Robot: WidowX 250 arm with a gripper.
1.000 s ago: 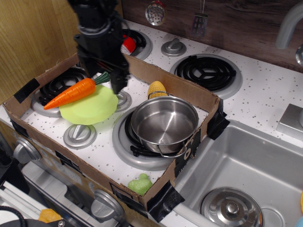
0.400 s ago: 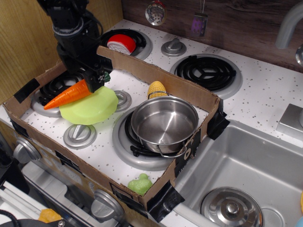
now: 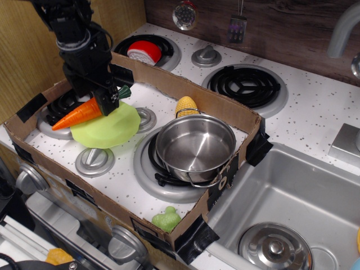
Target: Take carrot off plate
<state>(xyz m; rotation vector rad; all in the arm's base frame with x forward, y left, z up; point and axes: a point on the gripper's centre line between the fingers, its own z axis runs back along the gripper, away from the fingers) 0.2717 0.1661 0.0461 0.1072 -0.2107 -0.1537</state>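
Carrot [image 3: 79, 113], bright orange with a dark green stem, lies tilted at the left of the scene, its thick stem end over the far-left edge of the plate [image 3: 107, 128] and its pointed tip reaching left past the rim, above a burner [image 3: 59, 109]. The black gripper [image 3: 106, 100] comes down from the upper left and sits on the carrot's thick end, its fingers closed around it just below the stem. The fingertips merge with the dark arm, so the exact contact is hard to make out. It is not clear whether the carrot rests on the plate or is raised slightly above it.

The lime-green plate lies flat inside a shallow cardboard tray [image 3: 185, 93] set over a toy stove. To its right stands a steel pot [image 3: 195, 145] on a large burner, with a yellow corn cob [image 3: 186, 105] half hidden behind the pot's far rim. A green toy [image 3: 167, 219] at the tray's near edge is partly cut off by the cardboard wall. A red and white object [image 3: 142, 52] sits on the far burner.

Compared with a second ago, the arm has shifted left and the gripper has moved from the stem onto the carrot's thick end. The carrot has stayed where it was.
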